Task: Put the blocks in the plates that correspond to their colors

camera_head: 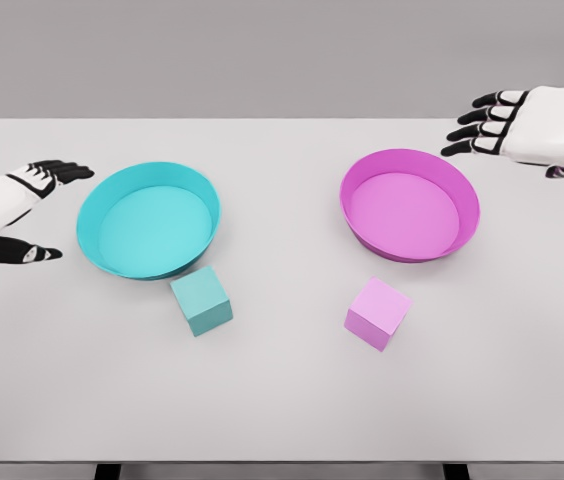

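The fingers of the left hand are lying spread and relaxed, and we are seeing nothing between them and the thumb below; the hand is hovering at the left edge of the desk, just beside the teal plate but apart from it. The right hand is reaching in from the upper right, its dark fingers stretched out loosely toward the left and gripping nothing. It is hanging near the far rim of the pink plate; whether it is touching the desk we cannot tell from this angle.

Both plates are sitting upright on the desk, well apart from each other, and we are finding both of them empty inside. The teal block is resting on the desk just in front of the teal plate, close to its near rim and perhaps touching it. The pink block is lying on the desk in front of the pink plate, a little apart from its rim and turned at a slant. The two blocks are sitting well apart, each on the side of its matching plate.
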Controlling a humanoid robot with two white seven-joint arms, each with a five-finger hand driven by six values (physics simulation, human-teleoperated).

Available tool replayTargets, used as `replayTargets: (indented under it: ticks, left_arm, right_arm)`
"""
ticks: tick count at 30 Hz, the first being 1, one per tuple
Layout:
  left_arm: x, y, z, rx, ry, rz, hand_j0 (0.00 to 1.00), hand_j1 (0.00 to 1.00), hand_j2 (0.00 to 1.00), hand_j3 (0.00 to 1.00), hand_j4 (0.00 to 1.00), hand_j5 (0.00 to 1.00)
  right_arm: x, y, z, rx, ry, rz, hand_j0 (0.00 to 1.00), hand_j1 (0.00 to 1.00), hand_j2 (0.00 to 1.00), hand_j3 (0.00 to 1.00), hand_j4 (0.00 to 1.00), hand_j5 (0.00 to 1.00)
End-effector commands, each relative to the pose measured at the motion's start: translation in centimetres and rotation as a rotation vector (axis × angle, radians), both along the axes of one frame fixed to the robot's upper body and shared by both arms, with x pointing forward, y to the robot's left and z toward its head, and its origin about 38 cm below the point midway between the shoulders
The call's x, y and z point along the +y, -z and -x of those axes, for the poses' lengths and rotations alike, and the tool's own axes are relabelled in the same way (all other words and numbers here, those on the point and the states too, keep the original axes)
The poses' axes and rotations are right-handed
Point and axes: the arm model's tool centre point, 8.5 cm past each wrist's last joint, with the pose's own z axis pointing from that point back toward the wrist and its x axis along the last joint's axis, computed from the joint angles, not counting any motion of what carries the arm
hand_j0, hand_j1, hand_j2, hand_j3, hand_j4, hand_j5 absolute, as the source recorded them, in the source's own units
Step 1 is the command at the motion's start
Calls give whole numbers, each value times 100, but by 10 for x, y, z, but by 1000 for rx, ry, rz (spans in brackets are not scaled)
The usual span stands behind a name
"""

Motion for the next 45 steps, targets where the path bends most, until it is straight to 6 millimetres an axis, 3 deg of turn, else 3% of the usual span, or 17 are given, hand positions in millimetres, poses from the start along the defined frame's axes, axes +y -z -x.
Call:
replayTargets:
  ticks: [1, 8, 9, 11, 14, 17, 19, 20, 22, 23, 30, 33, 37, 41, 45]
  left_arm:
    - [-1, 1, 0, 1, -2, 11, 100, 100, 100, 100, 100, 100]
    - [0, 0, 0, 0, -3, 8, 100, 100, 100, 100, 100, 100]
    - [1, -1, 0, -2, -4, 6, 100, 100, 100, 100, 100, 100]
    - [-1, -1, 1, 33, 22, -38, 100, 100, 100, 100, 100, 100]
    - [-13, -14, 6, 68, 105, -136, 100, 100, 100, 100, 100, 100]
    - [-24, -42, 16, 33, 185, -230, 100, 100, 100, 100, 100, 100]
    - [-29, -49, 19, 19, 207, -242, 100, 100, 100, 100, 100, 100]
    - [-31, -50, 20, 15, 214, -238, 100, 100, 100, 100, 100, 100]
    - [-41, -53, 24, 2, 246, -237, 100, 100, 100, 100, 100, 100]
    - [-44, -51, 25, 5, 257, -235, 100, 100, 100, 100, 100, 100]
    - [-48, -59, 21, -13, 265, -221, 100, 100, 100, 100, 100, 100]
    - [-71, -62, 13, 29, 362, -225, 100, 100, 100, 100, 100, 100]
    - [-74, -70, 11, 50, 391, -245, 100, 100, 100, 100, 100, 100]
    - [-91, -79, 4, 52, 447, -233, 100, 100, 100, 100, 100, 100]
    - [-138, -82, -4, 80, 593, -227, 100, 100, 100, 100, 100, 100]
  right_arm:
    - [1, 0, 0, 1, -1, -3, 100, 100, 100, 100, 100, 100]
    - [5, -10, 2, 8, -22, -47, 100, 100, 100, 100, 100, 100]
    - [8, -9, 1, 18, -30, -43, 100, 100, 100, 100, 100, 100]
    - [31, 14, -2, 84, -89, -21, 100, 100, 100, 100, 100, 100]
    - [41, 25, -3, 115, -117, -6, 100, 100, 100, 100, 100, 100]
    - [52, 36, -3, 154, -147, 0, 100, 100, 100, 100, 100, 100]
    - [51, 23, -4, 128, -145, -4, 100, 100, 100, 100, 100, 100]
    - [55, 28, -4, 141, -157, -3, 100, 100, 100, 100, 100, 100]
    - [69, 65, 2, 244, -196, 27, 100, 100, 100, 100, 100, 100]
    - [75, 72, 3, 263, -214, 32, 100, 100, 100, 100, 100, 100]
    - [101, 94, 8, 323, -287, 69, 100, 100, 100, 100, 100, 100]
    - [107, 103, 11, 349, -306, 76, 100, 100, 100, 100, 100, 100]
    - [107, 115, 15, 382, -312, 91, 99, 99, 99, 99, 99, 99]
    - [108, 121, 18, 402, -318, 99, 99, 99, 99, 99, 99, 99]
    - [113, 123, 18, 406, -329, 98, 99, 99, 99, 99, 99, 99]
